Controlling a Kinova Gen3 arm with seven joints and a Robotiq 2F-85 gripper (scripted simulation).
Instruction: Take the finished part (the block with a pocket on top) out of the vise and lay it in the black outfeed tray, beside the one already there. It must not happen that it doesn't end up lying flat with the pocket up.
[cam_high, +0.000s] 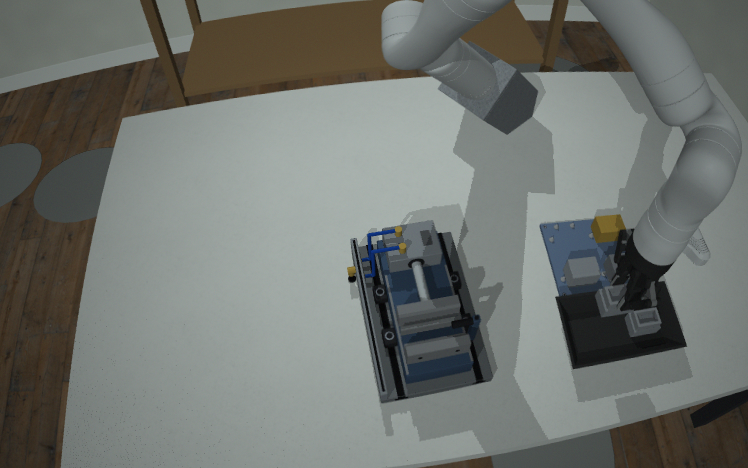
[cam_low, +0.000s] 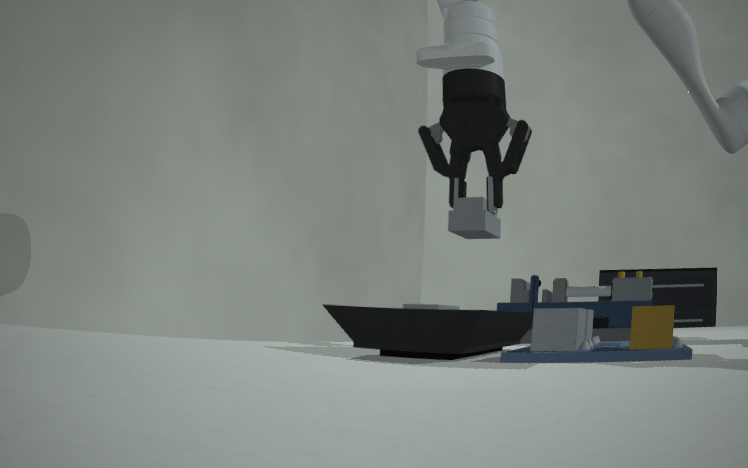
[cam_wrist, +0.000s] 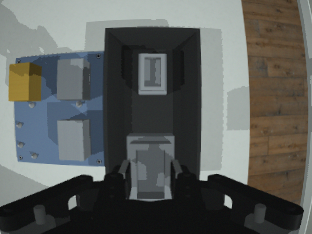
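Observation:
My gripper (cam_low: 475, 193) is shut on the finished part (cam_low: 474, 219), a grey block with a pocket on top, and holds it well above the black outfeed tray (cam_low: 430, 328). In the wrist view the held part (cam_wrist: 151, 168) hangs over the near half of the tray. Another pocketed part (cam_wrist: 152, 73) lies in the tray's far half. In the top view my gripper (cam_high: 628, 286) is over the tray (cam_high: 620, 325), with the held part (cam_high: 609, 300) beside the lying part (cam_high: 644, 321). The vise (cam_high: 424, 314) at the table's middle holds no block.
A blue fixture plate (cam_high: 579, 256) adjoins the tray. It carries a grey block (cam_high: 579, 270) and a yellow block (cam_high: 608, 227); the wrist view shows a second grey block (cam_wrist: 72, 139). The table edge and the wooden floor (cam_wrist: 274, 75) lie just beyond the tray.

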